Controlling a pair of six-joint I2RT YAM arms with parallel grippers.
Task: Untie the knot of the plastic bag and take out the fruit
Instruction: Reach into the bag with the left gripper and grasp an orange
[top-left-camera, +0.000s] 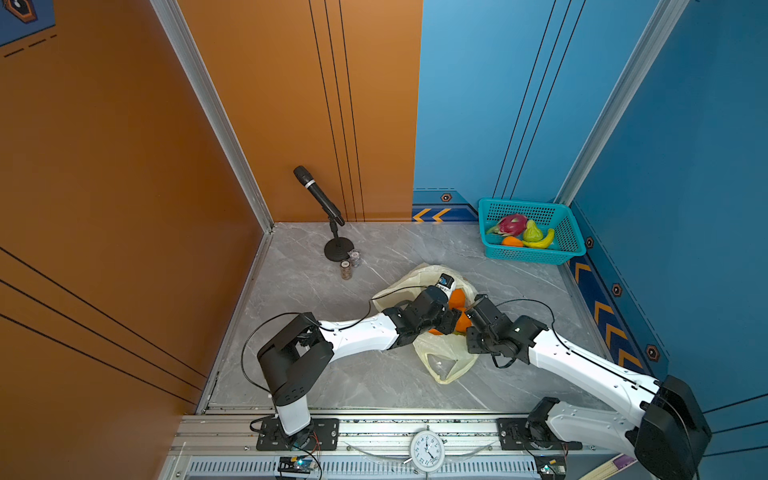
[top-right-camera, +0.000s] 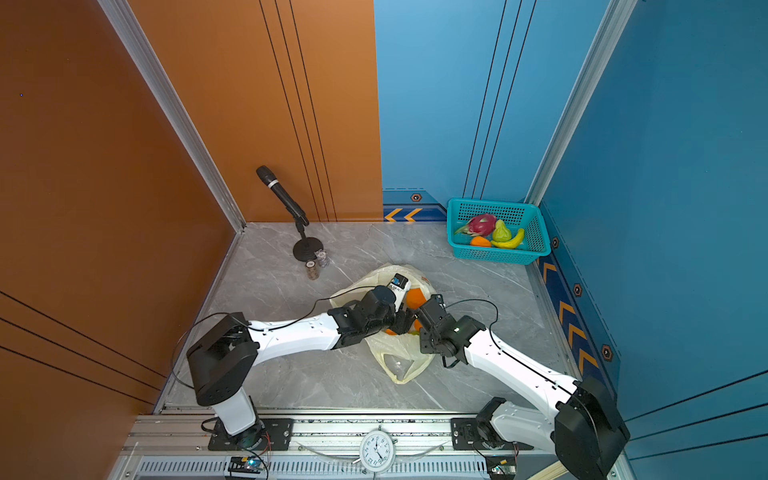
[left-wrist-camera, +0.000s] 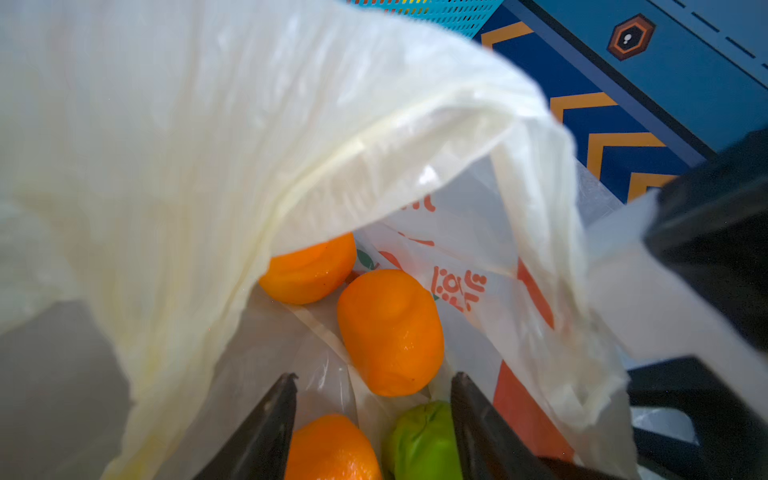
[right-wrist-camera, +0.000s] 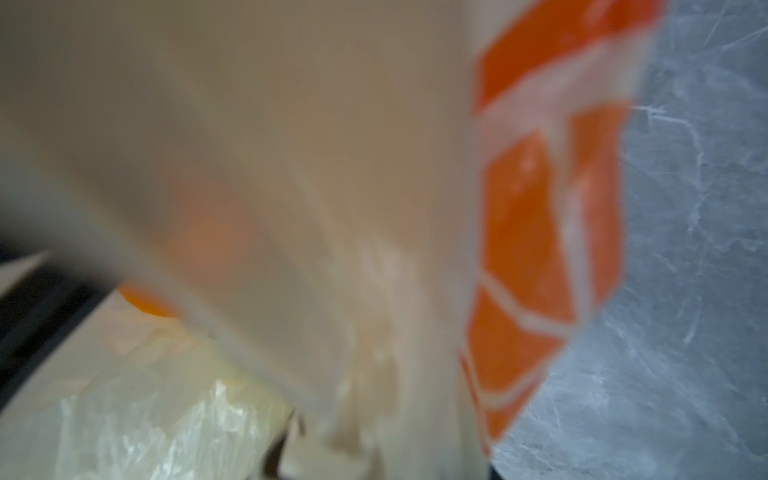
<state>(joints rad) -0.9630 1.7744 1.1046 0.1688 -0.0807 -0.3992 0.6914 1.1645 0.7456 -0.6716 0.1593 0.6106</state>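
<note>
The plastic bag (top-left-camera: 446, 365) (top-right-camera: 401, 365) lies mid-table, pale yellow with an orange-red print, its mouth held up. In the left wrist view my left gripper (left-wrist-camera: 374, 376) stands open inside the bag, its dark fingers (left-wrist-camera: 282, 419) on either side of some fruit: an orange (left-wrist-camera: 390, 332), a second orange (left-wrist-camera: 328, 449) and a green one (left-wrist-camera: 424, 444). A third orange (left-wrist-camera: 309, 270) lies deeper in. Oranges (top-left-camera: 457, 297) show between both wrists in both top views. My right gripper (top-left-camera: 469, 318) is at the bag's right edge; blurred film (right-wrist-camera: 332, 208) covers its jaws. The knot is out of view.
A teal basket (top-left-camera: 519, 203) at the back right holds a pink dragon fruit (top-left-camera: 513, 224), a green fruit, a banana and an orange. A microphone on a stand (top-left-camera: 320, 195) and two small jars (top-left-camera: 347, 269) stand at the back left. A clock (top-left-camera: 427, 451) sits on the front rail.
</note>
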